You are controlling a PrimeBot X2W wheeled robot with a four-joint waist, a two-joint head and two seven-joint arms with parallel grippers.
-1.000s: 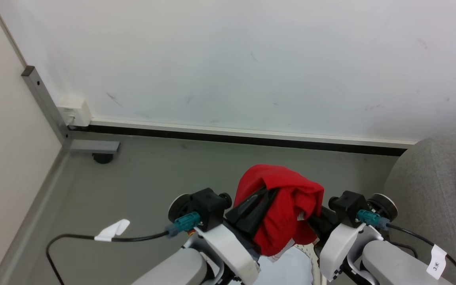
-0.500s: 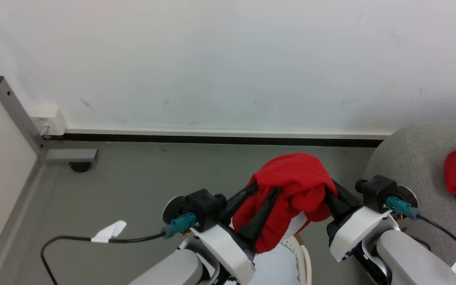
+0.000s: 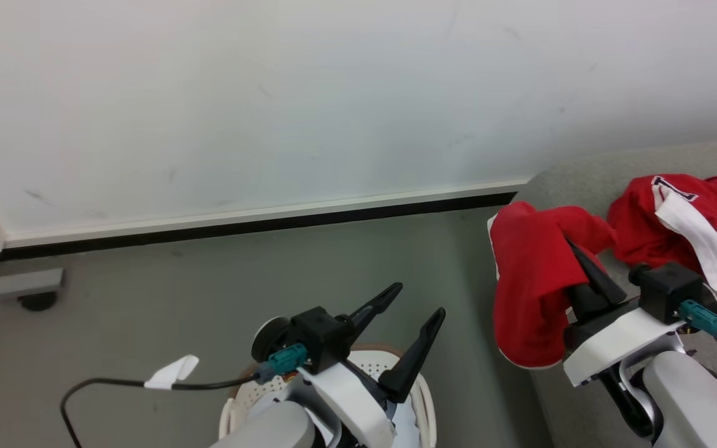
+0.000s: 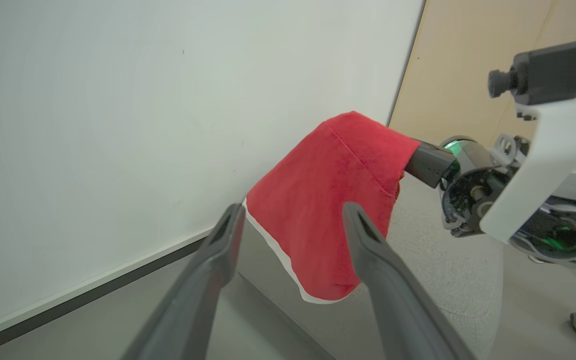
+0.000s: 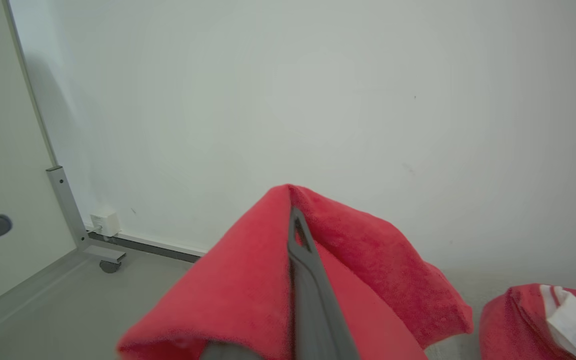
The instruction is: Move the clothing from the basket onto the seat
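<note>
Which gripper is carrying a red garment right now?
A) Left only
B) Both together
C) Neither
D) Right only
D: the red garment hangs over the shut fingers of the right gripper at the edge of the seat, while the left gripper stands open and empty above the basket.

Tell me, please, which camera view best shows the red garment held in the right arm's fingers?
The left wrist view: the red garment hangs almost whole, white hem included. The head view shows it from above, with a finger across it; the right wrist view crops its lower part.
</note>
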